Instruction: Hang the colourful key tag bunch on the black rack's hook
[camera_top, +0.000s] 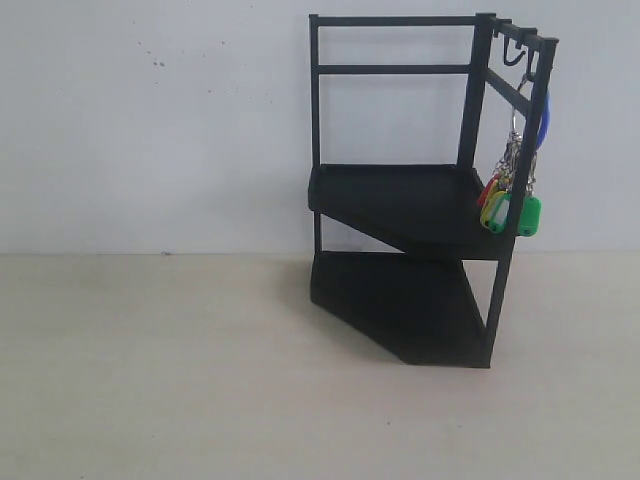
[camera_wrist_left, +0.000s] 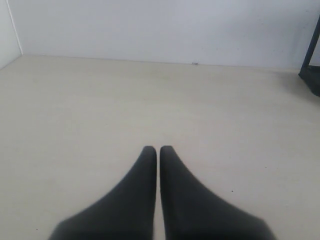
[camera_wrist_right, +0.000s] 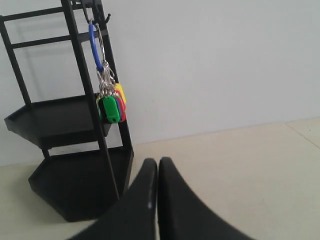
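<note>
The black rack (camera_top: 400, 200) stands at the back right of the table, also seen as the black rack (camera_wrist_right: 60, 125) in the right wrist view. The colourful key tag bunch (camera_top: 512, 200) hangs by its blue loop from a hook at the rack's top right corner; the same key tag bunch (camera_wrist_right: 111, 102) dangles beside the upper shelf. My right gripper (camera_wrist_right: 158, 161) is shut and empty, high over the table, apart from the rack. My left gripper (camera_wrist_left: 158, 148) is shut and empty over bare table. Neither arm shows in the exterior view.
A white wall (camera_top: 150, 120) runs behind the beige table (camera_top: 150, 370). A second small hook (camera_top: 514, 55) sits on the rack's top rail. The rack's edge (camera_wrist_left: 312, 65) shows at the side of the left wrist view.
</note>
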